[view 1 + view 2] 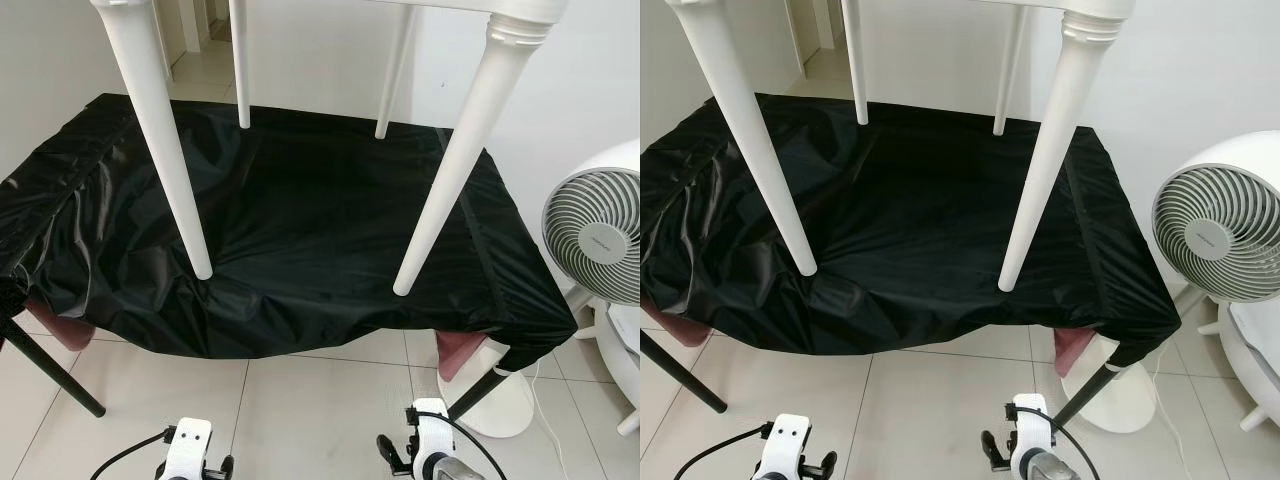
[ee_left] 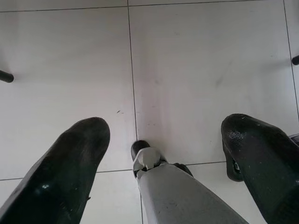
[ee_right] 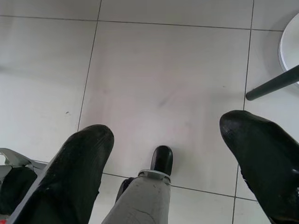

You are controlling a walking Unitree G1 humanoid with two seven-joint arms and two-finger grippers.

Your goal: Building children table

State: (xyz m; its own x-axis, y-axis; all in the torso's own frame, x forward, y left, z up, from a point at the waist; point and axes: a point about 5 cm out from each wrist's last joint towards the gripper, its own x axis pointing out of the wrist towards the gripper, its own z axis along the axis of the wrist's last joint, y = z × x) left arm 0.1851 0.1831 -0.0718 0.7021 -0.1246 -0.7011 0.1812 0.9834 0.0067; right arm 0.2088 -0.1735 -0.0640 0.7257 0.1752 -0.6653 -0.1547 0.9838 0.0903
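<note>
On top of the black cover (image 1: pixel 300 220) stands the small white table (image 1: pixel 500 12), all four legs planted on the fabric. Only the very edge of its top peeks in at the upper border of the eye views, so you mostly see legs. Near left leg (image 1: pixel 165 140) and near right leg (image 1: pixel 450 165) slant outward and end close to the cover's front edge, where the fabric puckers a bit. Two far legs (image 1: pixel 240 65) sit back toward the wall.

That cover is draped over a bigger low table, hanging down in wrinkles at the front and left. Black support legs (image 1: pixel 50 368) poke out from under it onto the tile floor (image 1: pixel 320 400), and something pinkish (image 1: pixel 460 350) shows under the right front corner.

Off to the right there's a white fan (image 1: pixel 595 235) on a round base, just beside the covered table's corner.

Both arms hang low, down at the bottom of the eye views. Left gripper (image 2: pixel 163 140) points at bare tile, fingers (image 2: pixel 70 168) spread wide apart, nothing between them. Right gripper (image 3: pixel 168 140) is the same deal: fingers (image 3: pixel 79 172) well apart over the floor, holding nothing, with a black support leg and the fan's base nearby.
</note>
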